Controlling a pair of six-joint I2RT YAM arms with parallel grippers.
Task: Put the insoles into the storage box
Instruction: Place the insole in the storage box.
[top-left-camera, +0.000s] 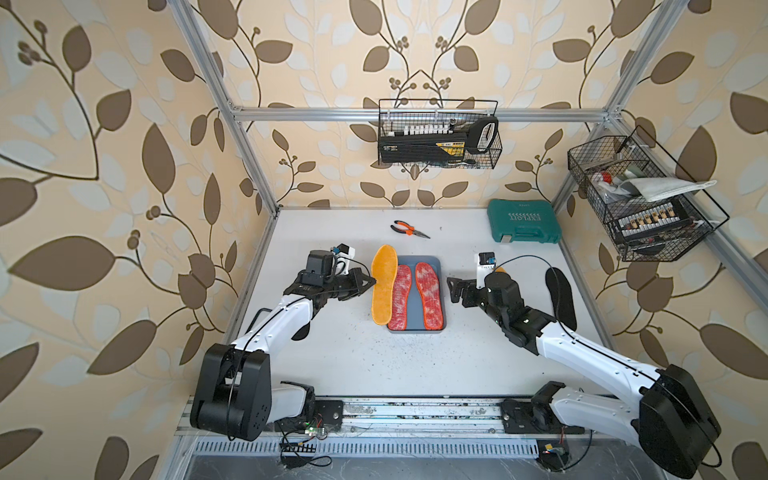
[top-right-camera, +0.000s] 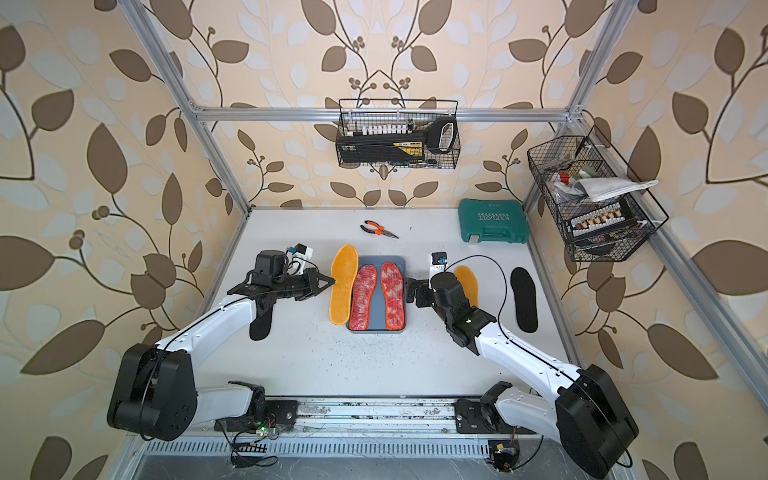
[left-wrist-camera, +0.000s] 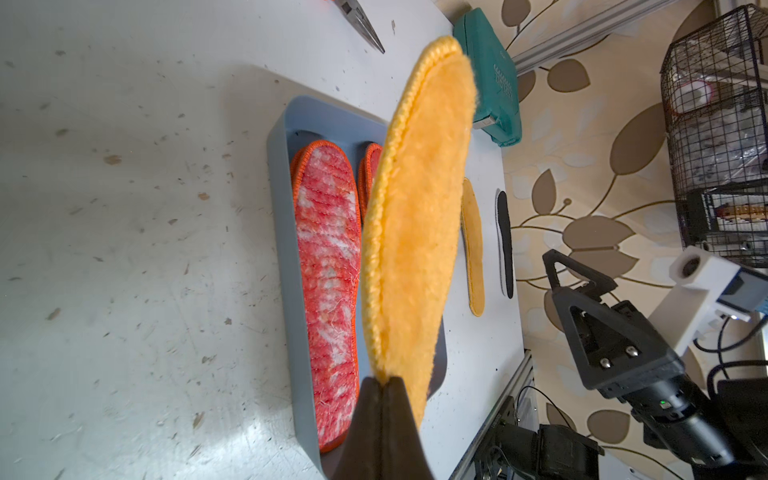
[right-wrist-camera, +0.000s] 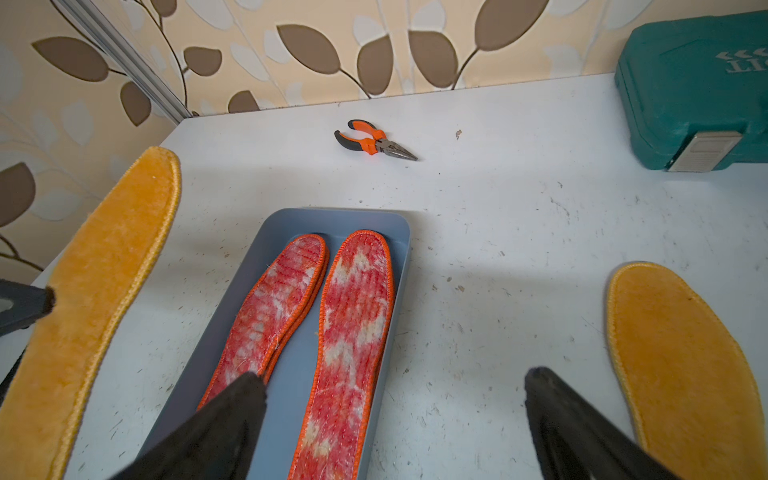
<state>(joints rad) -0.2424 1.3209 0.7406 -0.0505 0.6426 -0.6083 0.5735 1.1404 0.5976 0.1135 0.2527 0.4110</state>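
Left jaws are clenched on the edge of an orange-yellow insole (top-left-camera: 384, 284), holding it tilted above the left rim of the storage box (top-left-camera: 436, 260). Inside the box, red-speckled insoles (top-left-camera: 429, 295) lie side by side. Right jaws stand spread wide and empty, just beside the box's right wall, with a second orange-yellow insole (top-right-camera: 467, 282) lying on the worktop (top-left-camera: 374, 365) under that arm. A black insole (top-left-camera: 561, 297) lies well apart, further right
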